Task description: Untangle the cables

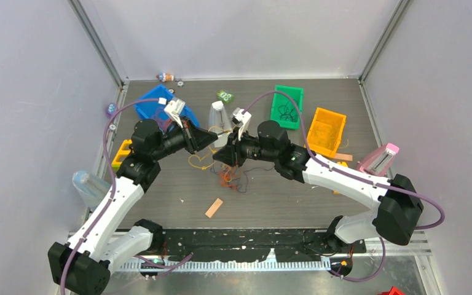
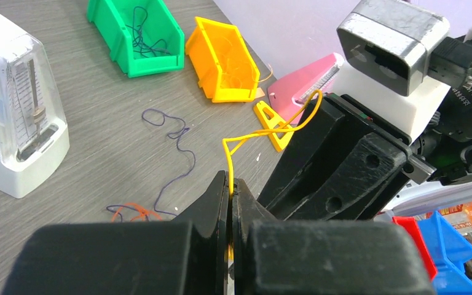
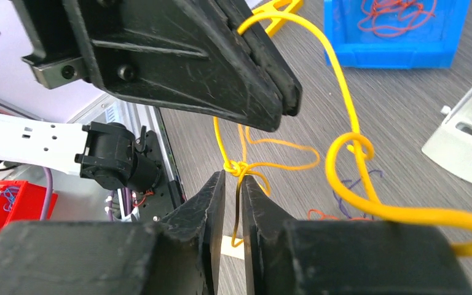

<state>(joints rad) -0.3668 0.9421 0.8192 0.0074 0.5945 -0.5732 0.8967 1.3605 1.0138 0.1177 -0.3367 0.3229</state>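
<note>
Left gripper (image 2: 229, 184) clamped tight on the yellow cable (image 3: 343, 86), which hangs above the surface (image 1: 270, 196). Right gripper (image 3: 233, 183) sits close beside it with its jaws a crack apart. A yellow strand runs through the gap, not visibly pinched, with a small knot (image 3: 236, 167) just above the tips. Orange and purple cables (image 1: 228, 178) lie tangled on the surface below both grippers. Dark cables sit in the green bin (image 1: 299, 98), orange ones in the blue bin (image 3: 387, 55).

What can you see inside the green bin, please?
A loose tangle of thin dark cable lies inside the green bin. Its near wall hides a strip of the floor in the left wrist view.
</note>
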